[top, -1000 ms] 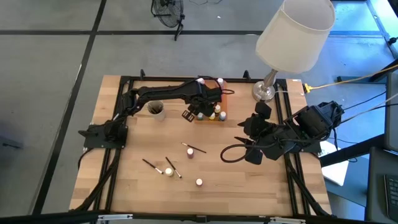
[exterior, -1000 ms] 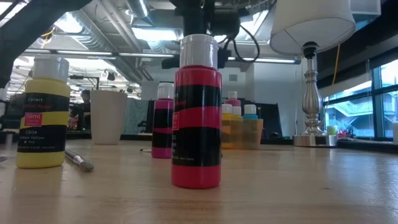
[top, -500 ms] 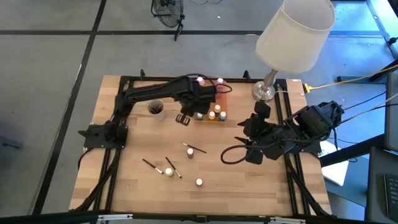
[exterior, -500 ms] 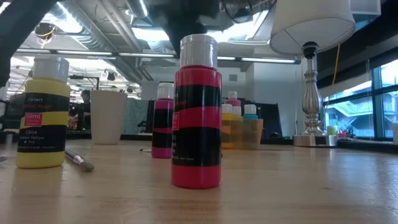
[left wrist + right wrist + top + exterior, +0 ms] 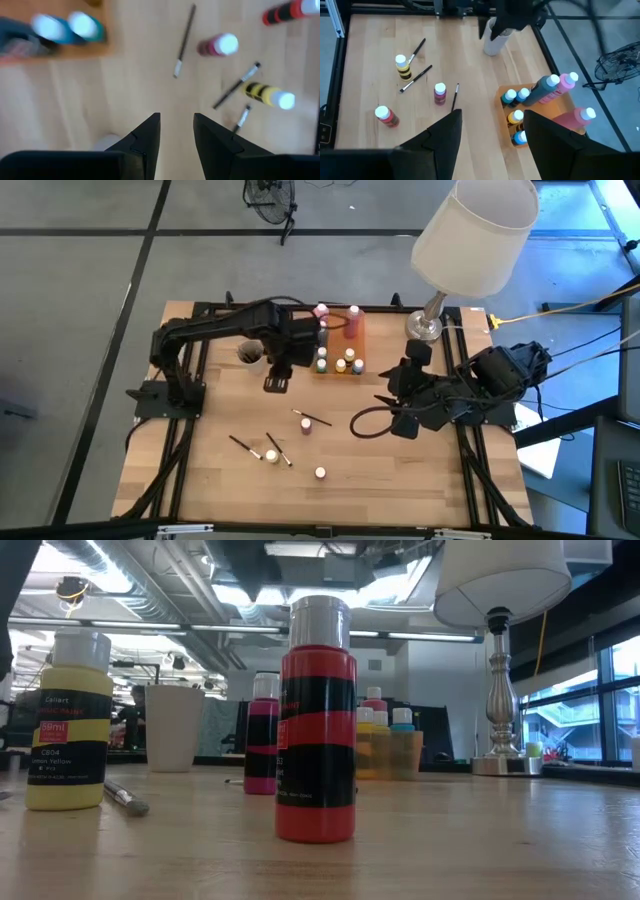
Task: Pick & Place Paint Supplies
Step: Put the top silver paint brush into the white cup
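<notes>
Blurring bottle caps [image 5: 67, 27] in left wrist view, orange tray [image 5: 340, 345] holding bottles, left pincer [image 5: 277, 384] spread empty, right pincer [image 5: 385, 412] spread over bench [image 5: 400, 480].

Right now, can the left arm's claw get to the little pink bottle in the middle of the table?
Probably yes. The left gripper hangs over bare wood with nothing in its fingers, and the pink bottle stands apart from the other bottles. Only a thin brush lies right beside it, which might get nudged.

- Red bottle [image 5: 316, 720]: black bands, white cap.
- Yellow bottle [image 5: 68, 725]: black bands, white cap.
- Magenta bottle [image 5: 262, 735]: black bands.
- Cup [image 5: 174, 728]: white.
- Tray [image 5: 560, 107]: orange.
- Lampshade [image 5: 475, 235]: white.
- Table [image 5: 430, 470]: pale wood.
</notes>
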